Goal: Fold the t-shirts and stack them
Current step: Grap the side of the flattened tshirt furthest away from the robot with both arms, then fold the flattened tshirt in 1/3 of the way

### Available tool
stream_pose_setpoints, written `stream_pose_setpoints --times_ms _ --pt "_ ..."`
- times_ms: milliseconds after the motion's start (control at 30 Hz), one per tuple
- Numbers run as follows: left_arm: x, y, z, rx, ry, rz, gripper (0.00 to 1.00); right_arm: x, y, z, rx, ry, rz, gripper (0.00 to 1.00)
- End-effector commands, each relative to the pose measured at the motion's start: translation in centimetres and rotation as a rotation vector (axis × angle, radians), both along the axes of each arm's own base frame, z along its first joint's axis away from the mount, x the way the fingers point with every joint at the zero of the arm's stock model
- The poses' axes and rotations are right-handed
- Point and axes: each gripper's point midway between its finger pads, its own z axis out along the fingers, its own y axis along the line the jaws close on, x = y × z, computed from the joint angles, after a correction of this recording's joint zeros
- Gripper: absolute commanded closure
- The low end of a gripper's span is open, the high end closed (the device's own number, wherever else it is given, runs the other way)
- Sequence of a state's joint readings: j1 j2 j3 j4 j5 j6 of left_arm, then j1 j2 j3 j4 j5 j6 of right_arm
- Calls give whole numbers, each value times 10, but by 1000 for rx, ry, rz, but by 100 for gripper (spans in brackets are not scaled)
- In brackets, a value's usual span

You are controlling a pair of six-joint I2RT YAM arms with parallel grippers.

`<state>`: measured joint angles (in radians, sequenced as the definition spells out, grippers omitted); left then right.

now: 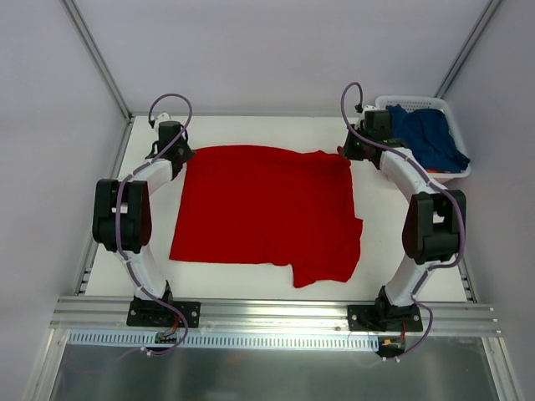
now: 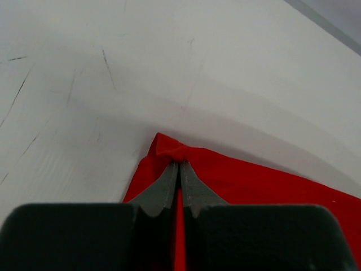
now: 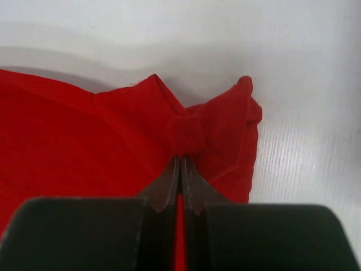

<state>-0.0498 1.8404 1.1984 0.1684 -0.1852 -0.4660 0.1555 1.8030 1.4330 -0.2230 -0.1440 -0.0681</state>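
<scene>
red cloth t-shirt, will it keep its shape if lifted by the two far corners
Probably not: the red cloth t-shirt bunches into small folds where the left gripper and right gripper pinch its corners, so it looks floppy and the middle would likely sag. Its near part lies thin and flat on the white table, so it is probably light.

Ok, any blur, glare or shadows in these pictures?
Top view: even light, sharp, no glare on the shirt. Left wrist: left claw dark and blurred up close, soft shadow on the table. Right wrist: right claw blurred too, table washed out.
</scene>
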Motion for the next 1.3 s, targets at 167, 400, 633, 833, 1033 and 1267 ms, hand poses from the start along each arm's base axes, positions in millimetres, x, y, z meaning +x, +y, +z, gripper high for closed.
stream_pose_setpoints --times_ms 167,400,633,833,1033,1267 --pt "-33 18 16 -47 -1 76 100 -37 -9 32 12 -77 -57 100" --pt "-52 20 4 -60 52 90 100 -62 -15 21 11 -41 -80 100" --pt "-68 17 -6 -79 85 84 100 -76 -15 6 34 -1 -100 100" --pt "-77 15 -12 -83 113 79 100 -89 -15 -4 44 26 -118 100" --pt "-85 15 -19 -87 144 83 100 -100 -14 -15 56 62 -133 100" --pt "-96 16 -21 -85 154 88 100 -113 -15 -25 57 81 -151 100"
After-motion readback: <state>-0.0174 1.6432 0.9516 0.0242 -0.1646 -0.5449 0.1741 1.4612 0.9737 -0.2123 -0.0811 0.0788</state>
